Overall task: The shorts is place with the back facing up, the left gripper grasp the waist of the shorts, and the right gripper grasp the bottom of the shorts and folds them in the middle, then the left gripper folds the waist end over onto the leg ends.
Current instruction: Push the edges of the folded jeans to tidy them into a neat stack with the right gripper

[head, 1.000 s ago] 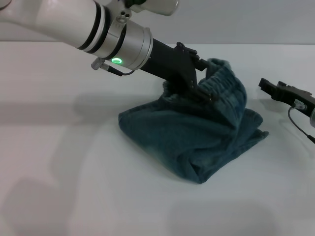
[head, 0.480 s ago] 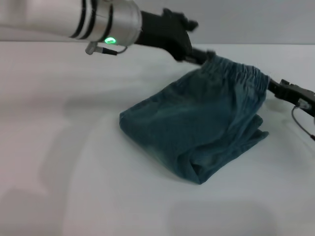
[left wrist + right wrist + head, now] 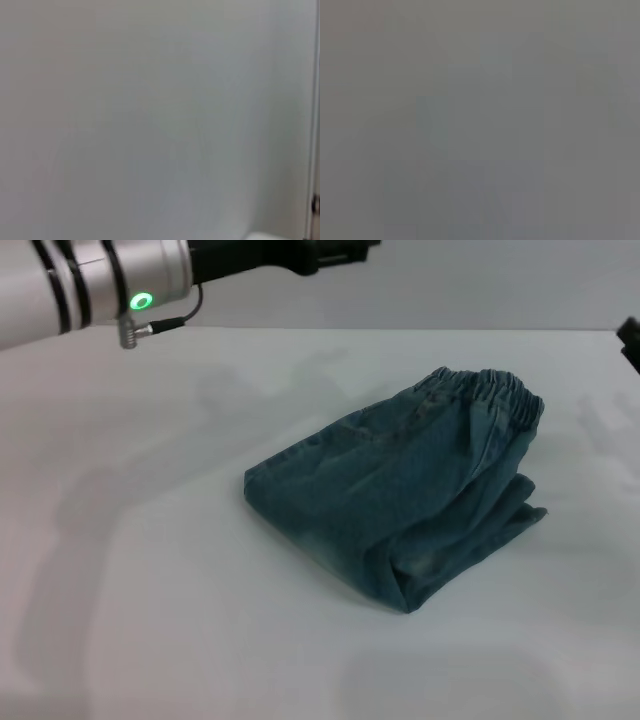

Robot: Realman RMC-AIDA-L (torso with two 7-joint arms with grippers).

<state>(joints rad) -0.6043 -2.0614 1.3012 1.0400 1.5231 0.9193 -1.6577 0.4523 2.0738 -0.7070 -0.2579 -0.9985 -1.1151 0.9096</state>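
Observation:
The blue denim shorts (image 3: 400, 490) lie folded in a thick bundle on the white table (image 3: 150, 570). Their gathered elastic waist (image 3: 495, 390) rests on top at the far right end. Stacked fabric edges show along the bundle's near right side (image 3: 500, 520); I cannot make out the bottom of the shorts or the leg ends. The left gripper (image 3: 340, 250) hangs high at the top edge, up and to the left of the shorts, clear of the fabric, with its green-lit wrist (image 3: 140, 300) beside it. Only a black sliver of the right gripper (image 3: 632, 340) shows at the right edge. Both wrist views show plain grey.
The table's far edge (image 3: 300, 330) runs behind the shorts, with a grey wall beyond it. Bare table surface lies to the left of and in front of the bundle.
The left gripper rose away up and left. The right gripper withdrew almost past the right edge.

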